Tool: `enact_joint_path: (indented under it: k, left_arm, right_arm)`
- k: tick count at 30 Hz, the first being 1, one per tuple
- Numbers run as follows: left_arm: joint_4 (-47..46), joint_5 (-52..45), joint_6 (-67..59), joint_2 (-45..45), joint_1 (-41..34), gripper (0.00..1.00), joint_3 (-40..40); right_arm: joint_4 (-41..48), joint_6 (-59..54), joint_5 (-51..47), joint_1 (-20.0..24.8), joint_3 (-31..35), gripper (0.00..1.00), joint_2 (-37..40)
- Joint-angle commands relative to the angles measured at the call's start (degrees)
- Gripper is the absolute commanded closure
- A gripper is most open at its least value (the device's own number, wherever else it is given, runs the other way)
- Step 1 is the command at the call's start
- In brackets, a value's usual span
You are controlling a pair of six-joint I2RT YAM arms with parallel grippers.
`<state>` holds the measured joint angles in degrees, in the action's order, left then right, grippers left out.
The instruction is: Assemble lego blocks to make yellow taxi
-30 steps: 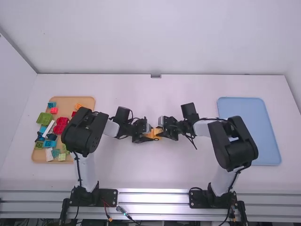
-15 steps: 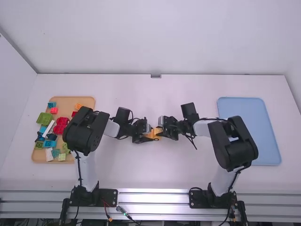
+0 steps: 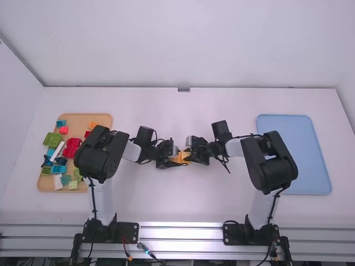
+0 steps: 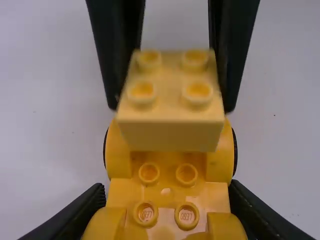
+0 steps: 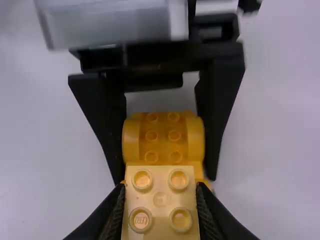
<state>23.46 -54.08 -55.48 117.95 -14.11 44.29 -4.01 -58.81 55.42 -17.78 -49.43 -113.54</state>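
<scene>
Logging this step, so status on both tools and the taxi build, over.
Left tool shut on wheeled base. Right tool shut on yellow block, close by base. No obstruction seen between.

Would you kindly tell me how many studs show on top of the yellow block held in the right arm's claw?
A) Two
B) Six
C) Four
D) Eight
C: the yellow block between the fingers of the right claw shows four studs, set in two rows of two.
</scene>
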Motion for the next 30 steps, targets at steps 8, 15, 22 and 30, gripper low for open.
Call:
enact_joint_path:
  k: [8,15,22,30]
  left_arm:
    - [-0.07,-0.48,0.61,0.92,-0.11,0.47,0.44]
    - [-0.07,-0.46,0.83,0.92,-0.26,0.46,0.44]
    - [-0.07,-0.46,1.05,0.92,-0.20,0.47,0.44]
    - [-0.09,-0.44,1.05,0.92,-0.07,0.48,0.44]
  right_arm:
    - [5.33,-4.28,-2.23,-1.49,-4.20,1.00,-0.98]
    - [1.42,-2.71,-2.86,-2.10,-4.20,1.00,-3.45]
    - [1.84,-2.78,-3.10,-1.36,-4.17,1.00,-3.80]
    - [1.88,-2.73,-2.99,-1.36,-4.20,1.00,-3.80]
